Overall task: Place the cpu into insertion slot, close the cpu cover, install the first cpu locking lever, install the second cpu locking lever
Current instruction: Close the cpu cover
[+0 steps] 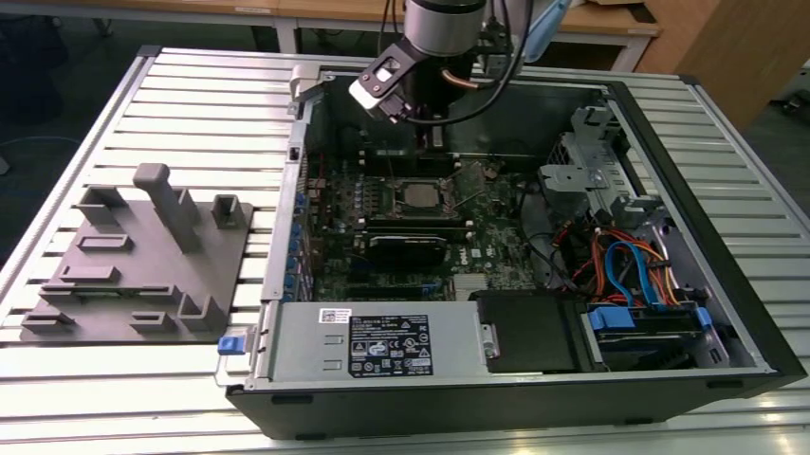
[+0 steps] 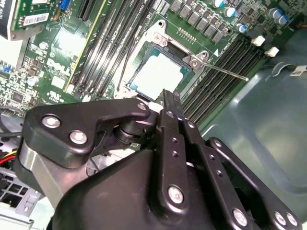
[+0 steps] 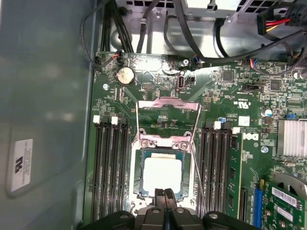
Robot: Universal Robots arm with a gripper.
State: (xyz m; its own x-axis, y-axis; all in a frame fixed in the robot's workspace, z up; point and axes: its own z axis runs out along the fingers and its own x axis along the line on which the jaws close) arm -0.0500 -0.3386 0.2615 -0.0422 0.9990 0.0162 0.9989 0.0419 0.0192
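The pincer (image 3: 164, 192), clenched empty, hovers just beside the cpu (image 3: 162, 175) seated in the insertion slot (image 3: 138, 179); dropping lower could scrape it askew

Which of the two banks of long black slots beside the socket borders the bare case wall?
The bank on the far side of the cpu from the green expansion card; grey case wall runs right alongside it.
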